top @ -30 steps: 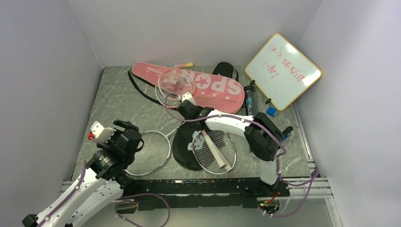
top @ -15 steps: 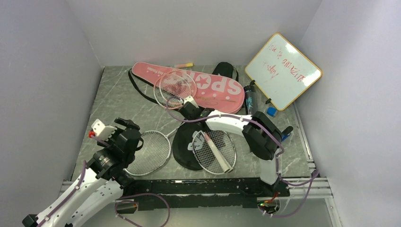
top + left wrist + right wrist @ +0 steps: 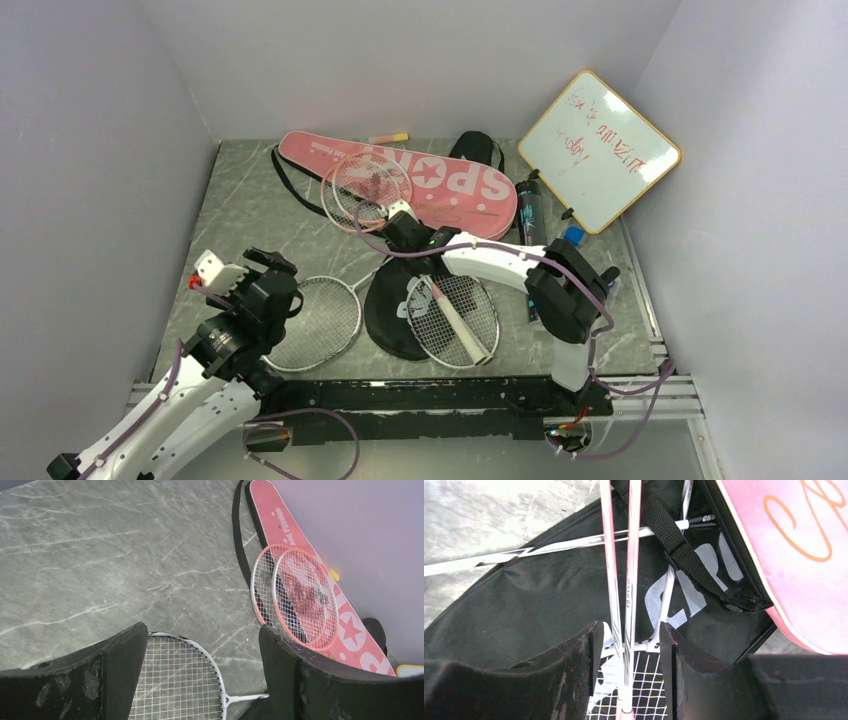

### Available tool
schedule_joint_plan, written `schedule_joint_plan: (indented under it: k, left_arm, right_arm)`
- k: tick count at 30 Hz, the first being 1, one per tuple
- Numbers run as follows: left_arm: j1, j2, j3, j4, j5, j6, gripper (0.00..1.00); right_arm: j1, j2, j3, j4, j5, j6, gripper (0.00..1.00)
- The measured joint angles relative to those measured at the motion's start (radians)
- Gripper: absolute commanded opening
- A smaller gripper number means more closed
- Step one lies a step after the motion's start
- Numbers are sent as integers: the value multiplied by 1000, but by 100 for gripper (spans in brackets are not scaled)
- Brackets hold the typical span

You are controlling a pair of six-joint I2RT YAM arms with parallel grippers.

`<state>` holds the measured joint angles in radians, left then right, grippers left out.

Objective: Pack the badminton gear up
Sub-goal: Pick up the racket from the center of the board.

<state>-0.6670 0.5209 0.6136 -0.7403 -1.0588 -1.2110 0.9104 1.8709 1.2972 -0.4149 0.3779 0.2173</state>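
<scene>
Because the right tool (image 3: pixel 630 626) sits only narrowly open around two pink racket shafts (image 3: pixel 633 555), they could slip out between its fingers.

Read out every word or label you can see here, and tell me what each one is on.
"And Passion": pink racket cover.
"SPO" and a star: same cover, upside down from above; the rest lies under the pink rackets.
"CR": black racket cover, large white letters, the rest hidden.
Whiteboard: red handwriting, unreadable.
Print on the racket shafts: too blurred.
</scene>
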Motion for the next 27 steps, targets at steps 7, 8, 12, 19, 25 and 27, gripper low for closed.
schedule_joint_plan:
  k: [7,8,12,19,25,27]
  left_arm:
    - [0,0,0,18,9,21,86]
    - [0,0,0,21,10,23,87]
    - [0,0,0,26,14,24,87]
    - [0,0,-1,41,16,44,87]
    - [0,1,-2,46,18,48,87]
    - [0,1,-2,50,20,50,86]
  right_arm:
    - [-6,-13,0,13,-50,-4,49]
    - [-8,-10,0,13,-53,-4,48]
    - [-13,36,21,13,-76,-5,44]
    - [-13,117,38,15,-92,-7,4]
    - [-12,134,65,13,-70,-8,0]
    - [-12,111,45,17,-68,-6,0]
